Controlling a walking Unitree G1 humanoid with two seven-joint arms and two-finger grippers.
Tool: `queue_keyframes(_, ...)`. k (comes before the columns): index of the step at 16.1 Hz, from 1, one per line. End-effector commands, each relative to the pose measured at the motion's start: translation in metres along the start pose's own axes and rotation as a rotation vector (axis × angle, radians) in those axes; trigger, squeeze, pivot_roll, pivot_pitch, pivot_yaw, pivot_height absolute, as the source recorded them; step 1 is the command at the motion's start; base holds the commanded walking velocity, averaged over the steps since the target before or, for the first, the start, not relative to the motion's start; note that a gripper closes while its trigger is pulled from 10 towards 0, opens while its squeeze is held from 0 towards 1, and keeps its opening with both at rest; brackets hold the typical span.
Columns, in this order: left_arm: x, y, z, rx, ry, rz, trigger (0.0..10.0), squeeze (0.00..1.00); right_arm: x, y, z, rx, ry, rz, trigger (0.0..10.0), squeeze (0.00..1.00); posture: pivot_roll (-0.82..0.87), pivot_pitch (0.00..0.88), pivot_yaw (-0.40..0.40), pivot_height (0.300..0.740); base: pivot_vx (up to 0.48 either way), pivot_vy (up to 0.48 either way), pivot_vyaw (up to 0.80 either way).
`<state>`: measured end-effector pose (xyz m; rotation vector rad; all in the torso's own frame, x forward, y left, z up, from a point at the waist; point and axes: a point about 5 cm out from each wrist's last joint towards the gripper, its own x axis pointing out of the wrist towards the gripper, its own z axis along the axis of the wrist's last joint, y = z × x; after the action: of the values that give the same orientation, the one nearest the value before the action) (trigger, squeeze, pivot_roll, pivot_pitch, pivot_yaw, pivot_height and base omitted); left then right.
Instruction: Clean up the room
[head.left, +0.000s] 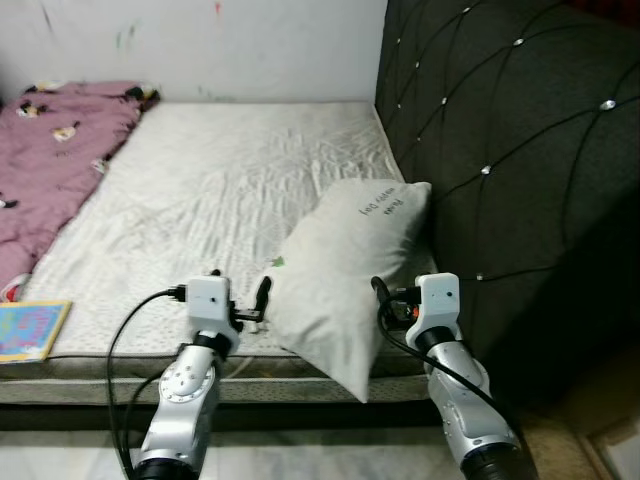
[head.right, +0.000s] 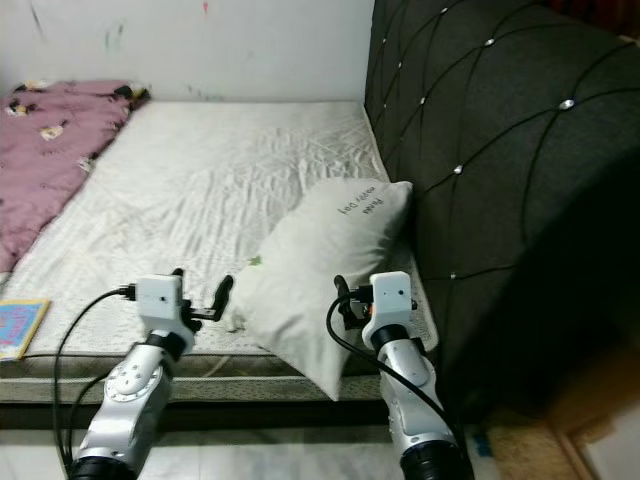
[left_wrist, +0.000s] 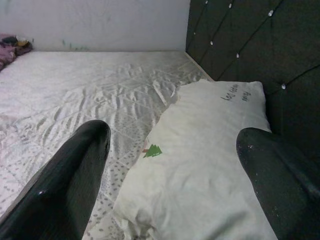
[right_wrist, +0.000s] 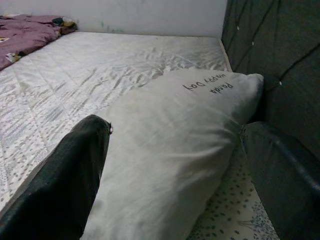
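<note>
A pale cream pillow (head.left: 350, 265) with dark lettering lies at the near right of the mattress (head.left: 220, 180), leaning on the headboard, and one corner hangs over the bed's front edge. My left gripper (head.left: 240, 287) is open just left of the pillow's near end. In the left wrist view its fingers (left_wrist: 65, 185) are spread wide and the pillow (left_wrist: 200, 160) lies ahead between them. My right gripper (head.left: 388, 300) is open at the pillow's right side. The right wrist view shows its fingers (right_wrist: 65, 180) apart, facing the pillow (right_wrist: 170, 135). Neither gripper holds anything.
A dark tufted headboard (head.left: 500, 150) rises along the bed's right side. A pink patterned blanket (head.left: 50, 160) is bunched at the far left. A colourful book (head.left: 30, 328) lies at the front left corner. A white wall stands behind the bed, and pale floor lies below its front edge.
</note>
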<state>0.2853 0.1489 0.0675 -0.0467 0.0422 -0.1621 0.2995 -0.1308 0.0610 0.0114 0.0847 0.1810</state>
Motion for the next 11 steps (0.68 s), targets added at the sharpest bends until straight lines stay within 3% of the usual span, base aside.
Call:
queue_keyframes(1, 0.0019, 0.0014, 0.0046, -0.001, -0.015, 0.009, 10.0, 0.0, 0.0022, -0.0016, 0.0047, 0.005, -0.01, -0.014, 10.0, 0.0, -0.01, 0.0, 0.007, 0.74, 0.0, 0.0, -0.8)
queue_keyframes(4, 0.0019, 0.0015, 0.0046, -0.003, -0.013, 0.009, 10.0, 0.0, 0.0022, -0.0014, 0.0049, 0.007, -0.011, -0.012, 10.0, 0.0, -0.01, 0.0, 0.006, 0.74, 0.0, 0.0, -0.7)
queue_keyframes(11, 0.0018, -0.0014, 0.006, -0.009, -0.028, -0.015, 10.0, 0.0, 0.002, -0.0001, 0.0063, -0.007, -0.019, 0.004, 10.0, 0.0, -0.01, 0.0, 0.004, 0.74, 0.036, 0.0, 0.0)
